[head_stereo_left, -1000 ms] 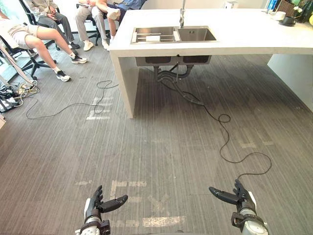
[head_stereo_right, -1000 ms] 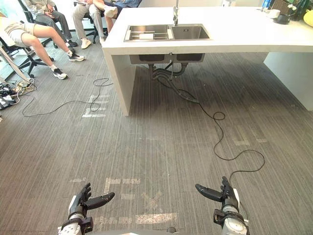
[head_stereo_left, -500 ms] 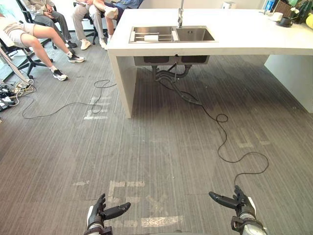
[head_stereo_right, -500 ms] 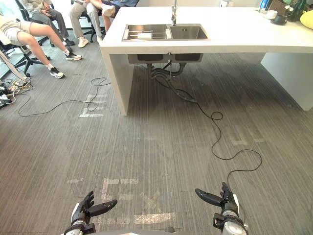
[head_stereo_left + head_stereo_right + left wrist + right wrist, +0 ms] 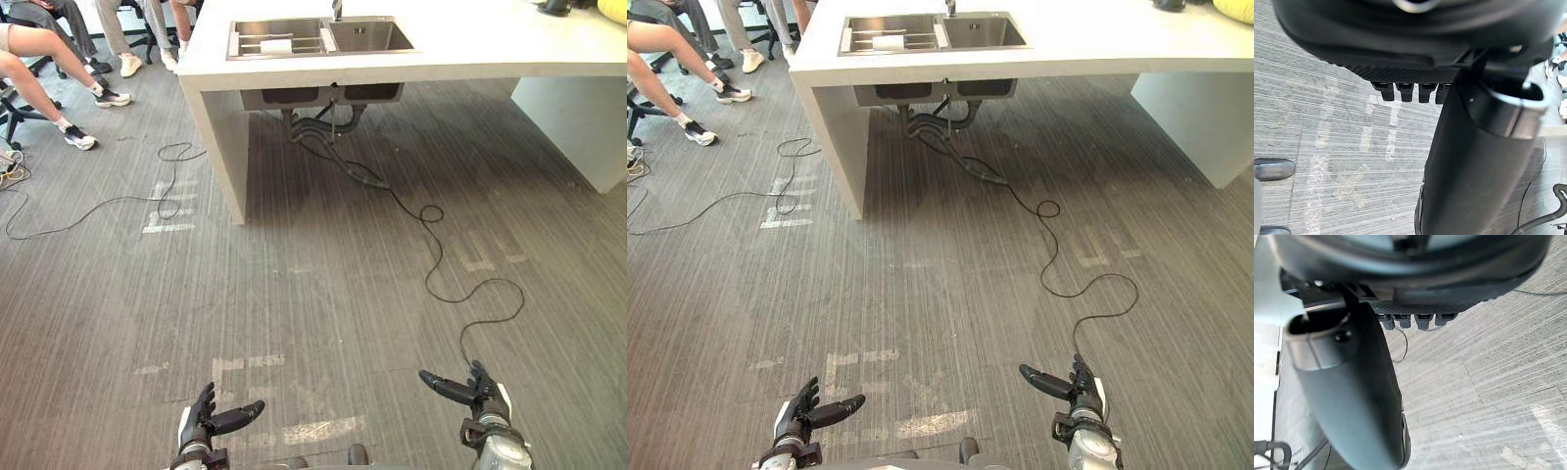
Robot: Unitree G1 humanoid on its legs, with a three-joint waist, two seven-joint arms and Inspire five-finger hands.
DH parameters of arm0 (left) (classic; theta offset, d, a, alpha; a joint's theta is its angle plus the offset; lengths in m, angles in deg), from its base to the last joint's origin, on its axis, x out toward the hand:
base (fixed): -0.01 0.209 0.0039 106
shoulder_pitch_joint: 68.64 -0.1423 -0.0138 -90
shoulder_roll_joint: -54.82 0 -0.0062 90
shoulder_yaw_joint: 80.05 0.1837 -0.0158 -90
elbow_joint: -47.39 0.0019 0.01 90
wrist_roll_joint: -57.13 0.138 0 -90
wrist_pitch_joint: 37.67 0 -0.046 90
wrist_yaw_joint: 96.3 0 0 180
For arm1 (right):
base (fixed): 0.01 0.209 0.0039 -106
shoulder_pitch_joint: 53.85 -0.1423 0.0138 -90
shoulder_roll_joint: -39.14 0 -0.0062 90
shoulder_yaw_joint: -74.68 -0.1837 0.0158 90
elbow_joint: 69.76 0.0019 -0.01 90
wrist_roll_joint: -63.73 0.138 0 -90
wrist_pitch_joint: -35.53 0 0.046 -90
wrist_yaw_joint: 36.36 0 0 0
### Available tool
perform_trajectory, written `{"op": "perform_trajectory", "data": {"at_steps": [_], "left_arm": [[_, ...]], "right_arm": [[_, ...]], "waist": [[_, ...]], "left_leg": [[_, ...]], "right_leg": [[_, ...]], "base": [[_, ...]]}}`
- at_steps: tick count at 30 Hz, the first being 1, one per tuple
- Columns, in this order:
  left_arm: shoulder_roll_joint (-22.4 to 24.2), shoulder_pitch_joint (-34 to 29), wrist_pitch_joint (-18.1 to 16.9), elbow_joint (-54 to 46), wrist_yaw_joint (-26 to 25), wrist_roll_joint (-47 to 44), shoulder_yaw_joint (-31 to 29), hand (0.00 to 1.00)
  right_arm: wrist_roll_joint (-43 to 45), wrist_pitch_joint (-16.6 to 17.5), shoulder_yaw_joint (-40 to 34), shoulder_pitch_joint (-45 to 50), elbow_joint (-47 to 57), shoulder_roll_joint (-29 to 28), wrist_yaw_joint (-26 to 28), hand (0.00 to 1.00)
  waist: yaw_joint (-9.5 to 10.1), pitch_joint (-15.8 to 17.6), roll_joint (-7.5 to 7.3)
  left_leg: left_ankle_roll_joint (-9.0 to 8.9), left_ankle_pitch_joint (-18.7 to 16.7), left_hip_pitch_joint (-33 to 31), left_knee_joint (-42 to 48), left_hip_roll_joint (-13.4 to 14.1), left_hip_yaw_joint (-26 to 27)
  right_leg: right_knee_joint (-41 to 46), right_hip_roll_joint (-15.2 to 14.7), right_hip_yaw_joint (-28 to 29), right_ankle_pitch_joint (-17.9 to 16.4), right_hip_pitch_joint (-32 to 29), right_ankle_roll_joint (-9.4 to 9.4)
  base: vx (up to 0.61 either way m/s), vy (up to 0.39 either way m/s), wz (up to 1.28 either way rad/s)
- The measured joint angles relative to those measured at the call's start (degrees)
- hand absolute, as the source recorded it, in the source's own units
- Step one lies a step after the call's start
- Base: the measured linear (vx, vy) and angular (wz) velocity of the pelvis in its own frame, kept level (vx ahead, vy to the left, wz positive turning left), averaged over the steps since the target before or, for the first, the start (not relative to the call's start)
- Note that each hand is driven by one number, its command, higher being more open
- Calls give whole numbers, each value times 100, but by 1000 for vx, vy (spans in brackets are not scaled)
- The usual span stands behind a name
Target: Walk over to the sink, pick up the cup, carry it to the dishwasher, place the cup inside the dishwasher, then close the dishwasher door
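Observation:
Far ahead, a steel double sink (image 5: 323,37) is set into a white island counter (image 5: 490,44). A small white cup-like thing (image 5: 277,45) lies on the rack in its left basin. Both my hands hang low over the grey floor, well short of the counter. My left hand (image 5: 201,421) has straight fingers and its thumb pointing inward, with nothing in it. My right hand (image 5: 477,392) mirrors it, also open with nothing held. The left wrist view shows my left hand's thumb (image 5: 1474,161) straight over the floor, and the right wrist view shows my right hand's thumb (image 5: 1352,396) the same way.
People sit on chairs at the far left (image 5: 39,44). A thin cable (image 5: 98,201) snakes over the floor left of the counter's leg (image 5: 220,157). Hoses (image 5: 323,137) hang under the sink. Pale tape marks (image 5: 245,364) lie on the floor before me. The counter's right support (image 5: 568,122) stands far right.
The whole picture has shifted: the counter and sink sit higher and further left, so the camera has moved. My hands stay low and open.

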Motion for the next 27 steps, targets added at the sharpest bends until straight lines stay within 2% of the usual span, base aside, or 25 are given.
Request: {"op": "perform_trajectory", "data": {"at_steps": [1, 2, 3, 4, 6, 8, 9, 10, 11, 12, 13, 14, 16, 17, 18, 20, 22, 23, 25, 26, 27], "left_arm": [[-3, 28, -1, -58, 1, 0, 92, 100], [-9, 46, -6, -84, 0, 0, 120, 100], [-35, 102, -5, -122, 1, 2, 154, 100], [-33, 109, 5, -122, -1, 2, 187, 100], [-49, 177, 4, -144, -6, 2, 192, 100], [-63, 322, 5, -157, -45, 0, 162, 100], [-63, 406, 7, -162, -120, 3, 165, 100], [-89, 429, 3, -192, -152, 4, 164, 100], [-121, 423, 2, -193, -195, 7, 158, 100], [-81, 436, 8, -167, -223, 6, 140, 100], [-35, 451, 9, -169, -256, 6, 110, 100], [-20, 453, 11, -166, -257, 4, 110, 100], [65, 547, 11, -169, -243, 3, 111, 100], [108, 586, 10, -184, -215, 1, 119, 100], [114, 588, 9, -206, -213, -3, 119, 100], [110, 546, 11, -224, -216, -11, 115, 100], [118, 546, 19, -299, -215, -24, 116, 100], [117, 546, 27, -378, -219, -58, 116, 100], [130, 596, 29, -588, -237, -110, 99, 100], [137, 612, 30, -633, -239, -115, 99, 100], [165, 627, 25, -736, -241, -114, 104, 100]], "right_arm": [[-2, -7, 1, -13, 8, 28, 1, 100], [-3, -18, 5, -24, 11, 26, 0, 100], [-4, -47, 34, -32, 11, 19, 10, 100], [-4, -82, 34, -21, 6, 33, 9, 100], [-5, -92, 48, -73, 8, 71, 11, 100], [-6, -100, 75, -203, 6, 147, 11, 100], [-7, -99, 84, -263, 14, 211, 9, 100], [-7, -93, 105, -265, 20, 261, 7, 100], [-7, -92, 129, -230, 21, 300, -8, 100], [-8, -100, 132, -230, 12, 342, -11, 100], [-8, -108, 147, -285, 25, 344, -2, 100], [-8, -108, 179, -293, 25, 346, 0, 100], [-7, -109, 251, -331, 24, 342, 3, 100], [7, -108, 323, -233, 24, 313, 3, 100], [63, -107, 366, -204, 24, 312, 1, 100], [262, -47, 443, -240, 24, 306, -17, 100], [389, 13, 428, -309, 32, 322, -40, 100], [393, 20, 403, -312, 32, 321, -50, 100], [392, 9, 183, -317, 20, 209, -78, 100], [392, 9, 142, -325, 19, 191, -100, 100], [391, 9, 37, -326, 7, 188, -125, 100]], "waist": [[-8, 72, 0], [-5, 101, 3], [-12, 186, -16], [-30, 221, 26], [-108, 289, 21], [-161, 411, 103], [-169, 452, 171], [-165, 444, 143], [-180, 412, 53], [-171, 395, 100], [-180, 366, 166], [-187, 363, 191], [-188, 365, 270], [-194, 389, 286], [-177, 407, 282], [-117, 440, 245], [-83, 461, 199], [-10, 465, 193], [148, 526, 115], [150, 534, 103], [151, 512, 139]], "left_leg": [[53, -100, 118, 57, -52, -2], [102, -142, 169, 61, -58, -9], [174, -231, 326, 78, -108, -71], [191, -285, 470, 66, -133, -130], [165, -321, 621, -11, -112, -267], [78, -372, 679, -38, 35, -411], [-29, -432, 708, -40, 129, -488], [-156, -509, 777, -38, 136, -527], [-298, -649, 939, -24, 114, -571], [-358, -718, 1009, 1, 167, -594], [-421, -754, 958, 254, 300, -635], [-450, -769, 864, 506, 368, -657], [-597, -693, 354, 1813, 645, -672], [-656, -232, -199, 3370, 972, -634], [-612, -226, -382, 3982, 1137, -519], [-341, -409, -947, 5280, 1569, 21], [-334, -512, -1483, 5146, 1451, 193], [-352, -591, -1721, 4808, 1325, 241], [-395, -536, -2083, 3164, 852, 372], [-411, -407, -2149, 2634, 690, 366], [-409, 123, -2226, 1513, 458, 298]], "right_leg": [[1085, -124, -208, -170, -406, 152], [1530, -183, -321, -170, -579, 152], [2377, -390, -599, -248, -920, 140], [2687, -579, -853, -430, -1077, 77], [2525, -702, -1079, -516, -1304, 3], [1945, -642, -1166, -487, -1560, 0], [1335, -556, -1187, -285, -1653, 15], [913, -538, -1131, 77, -1679, -69], [961, -580, -1030, 768, -1671, -297], [1189, -584, -1039, 680, -1702, -480], [1411, -519, -1126, 354, -1700, -595], [1410, -475, -1180, 272, -1650, -656], [1036, -259, -1393, 186, -1218, -751], [469, -34, -1581, 195, -538, -792], [243, 73, -1623, 215, -240, -839], [-386, 275, -1589, 252, 537, -930], [-758, 247, -1482, 270, 898, -941], [-886, 206, -1427, 284, 1020, -929], [-1170, -42, -1305, 258, 1365, -853], [-1234, -120, -1299, 229, 1447, -804], [-1302, -210, -1302, 118, 1563, -607]], "base": [[98, 74, 1], [117, 76, 10], [170, 40, 17], [221, 47, 23], [265, 4, 37], [271, -58, 42], [321, -109, 33], [454, -179, 44], [431, -191, 33], [457, -239, 25], [354, -206, 12], [433, -267, 19], [432, -273, 37], [427, -248, 43], [495, -266, 32], [399, -170, -5], [335, -64, -16], [364, 42, -31], [439, 108, -29], [431, 161, -9], [449, 196, -5]]}}
